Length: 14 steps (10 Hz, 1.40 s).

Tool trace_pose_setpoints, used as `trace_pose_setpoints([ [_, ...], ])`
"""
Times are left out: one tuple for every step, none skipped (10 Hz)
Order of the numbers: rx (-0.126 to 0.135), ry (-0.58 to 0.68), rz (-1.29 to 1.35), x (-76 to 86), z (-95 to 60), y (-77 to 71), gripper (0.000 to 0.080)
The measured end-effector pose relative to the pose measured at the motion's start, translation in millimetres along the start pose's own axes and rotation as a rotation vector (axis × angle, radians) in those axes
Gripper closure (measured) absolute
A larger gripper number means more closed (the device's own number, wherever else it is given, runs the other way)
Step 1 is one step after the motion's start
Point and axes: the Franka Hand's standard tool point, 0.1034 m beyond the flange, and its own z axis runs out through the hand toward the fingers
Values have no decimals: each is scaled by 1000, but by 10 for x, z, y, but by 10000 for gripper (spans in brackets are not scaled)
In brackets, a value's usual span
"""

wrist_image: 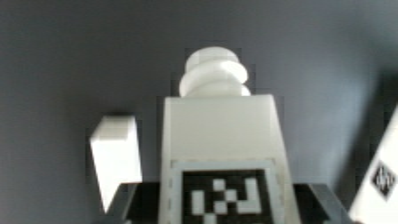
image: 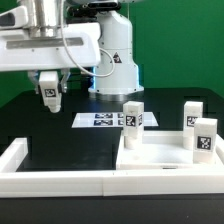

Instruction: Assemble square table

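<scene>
My gripper (image: pixel 50 100) is shut on a white block leg (image: pixel 49 95) and holds it above the dark table at the exterior view's left. In the wrist view the leg (wrist_image: pixel 222 130) fills the middle, with its tag between my dark fingers (wrist_image: pixel 135 203) and its threaded tip (wrist_image: pixel 214 68) pointing away. The white square slab (image: pixel 160 158) lies at the exterior view's right. Three tagged legs stand upright on it: one at its far left corner (image: pixel 133 118), one at the far right (image: pixel 190 113), one at the near right (image: pixel 204 138).
The marker board (image: pixel 100 120) lies flat behind the slab. The long white border wall (image: pixel 60 178) runs along the front and up the left side. The robot's base (image: pixel 115 60) stands behind. In the wrist view a white block (wrist_image: pixel 116 150) lies beside the held leg.
</scene>
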Motion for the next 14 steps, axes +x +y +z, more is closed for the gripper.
trace_pose_setpoints([
  [-23, 55, 18, 127, -17, -68, 531],
  [-89, 144, 23, 263, -42, -86, 531],
  [-85, 163, 52, 304, -36, -210, 531],
  [-72, 165, 74, 310, -52, -282, 531],
  [-77, 169, 63, 328, -74, -254, 531],
  [-75, 169, 76, 330, -73, -261, 531],
  [-74, 169, 77, 335, -73, -271, 531],
  [-70, 170, 86, 348, -70, -315, 531],
  [-47, 178, 138, 426, -69, -496, 531],
  [-24, 194, 145, 577, -85, -688, 531],
  [-19, 213, 151, 722, -72, -768, 531],
  [-25, 237, 151, 869, -26, -839, 531],
  [-38, 260, 140, 959, 16, -881, 531],
  [-44, 265, 138, 961, 36, -884, 531],
])
